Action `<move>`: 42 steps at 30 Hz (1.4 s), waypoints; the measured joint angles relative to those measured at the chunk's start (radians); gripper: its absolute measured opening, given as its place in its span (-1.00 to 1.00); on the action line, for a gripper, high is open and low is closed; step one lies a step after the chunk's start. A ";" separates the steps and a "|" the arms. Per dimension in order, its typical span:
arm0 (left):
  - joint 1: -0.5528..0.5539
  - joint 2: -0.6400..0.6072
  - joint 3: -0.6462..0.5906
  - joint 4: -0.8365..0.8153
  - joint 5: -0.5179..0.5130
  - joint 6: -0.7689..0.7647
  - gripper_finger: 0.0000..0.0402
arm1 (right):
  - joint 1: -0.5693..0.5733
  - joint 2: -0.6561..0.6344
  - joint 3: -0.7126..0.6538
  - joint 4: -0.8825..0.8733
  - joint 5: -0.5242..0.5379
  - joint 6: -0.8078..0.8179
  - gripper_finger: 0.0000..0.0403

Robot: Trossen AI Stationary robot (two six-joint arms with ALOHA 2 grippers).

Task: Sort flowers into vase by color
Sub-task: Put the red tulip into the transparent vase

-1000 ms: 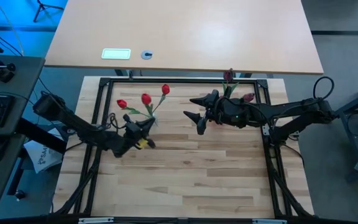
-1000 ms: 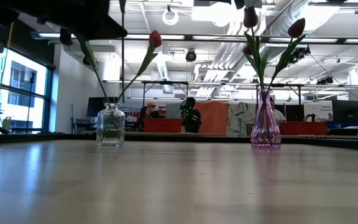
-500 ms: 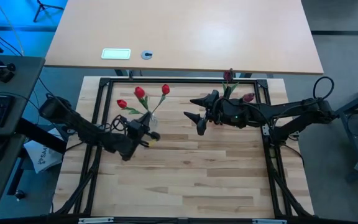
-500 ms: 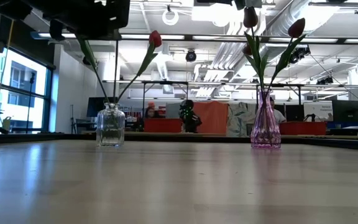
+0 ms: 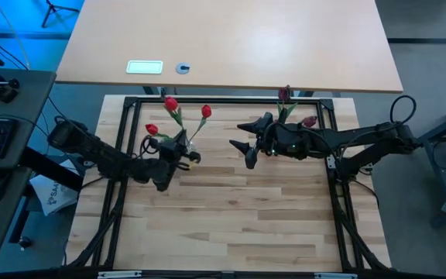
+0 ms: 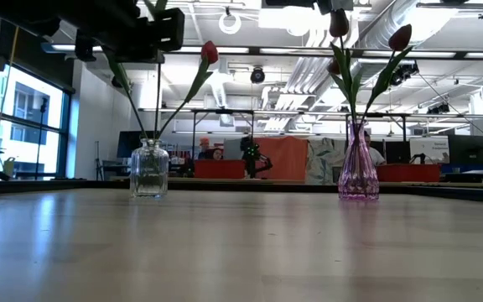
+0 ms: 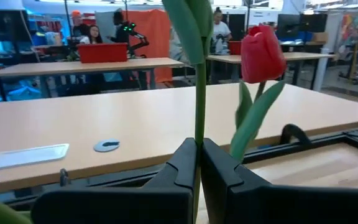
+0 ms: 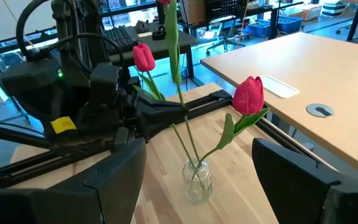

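Observation:
A clear glass vase holds two red tulips by their stems. My left gripper hovers just above it, shut on a third red tulip. That tulip's stem runs down into the vase's mouth. A purple vase stands to the right and holds maroon tulips; two heads show. My right gripper is open, between the two vases, touching nothing. My left gripper pinches the third red tulip's green stem between its two fingers. They come in level from the table's left, across the stem, partway up it. The flower stands nearly upright, head above the fingers and lower end in the clear vase.
A black metal frame borders the wooden work surface. The larger table beyond it carries a white plate and a round grommet. People sit and stand in the room behind.
My left gripper has carried the red tulip toward the table's far edge and slightly left, over the clear vase. It stayed shut on the stem. The flower's head has swung toward the far edge. The right arm has kept still.

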 joint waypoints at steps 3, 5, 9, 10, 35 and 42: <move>0.011 0.000 0.000 -0.037 0.033 -0.067 -1.00 | 0.000 0.000 0.000 -0.004 0.000 -0.008 0.43; 0.015 0.000 0.000 -0.058 0.038 -0.111 -1.00 | 0.000 0.000 0.000 -0.009 0.000 -0.015 0.43; 0.015 0.000 -0.001 -0.066 0.038 -0.128 -1.00 | 0.000 0.000 0.000 -0.027 0.000 -0.015 0.43; 0.014 0.000 -0.001 -0.065 0.038 -0.119 -1.00 | 0.000 0.000 0.000 -0.031 0.000 -0.015 0.43; 0.007 0.000 -0.001 -0.122 0.040 -0.060 -1.00 | -0.032 0.000 0.000 -0.037 0.000 -0.023 0.43; 0.008 0.000 -0.001 -0.156 0.041 -0.075 -0.99 | -0.032 0.000 0.000 -0.037 0.000 -0.023 0.43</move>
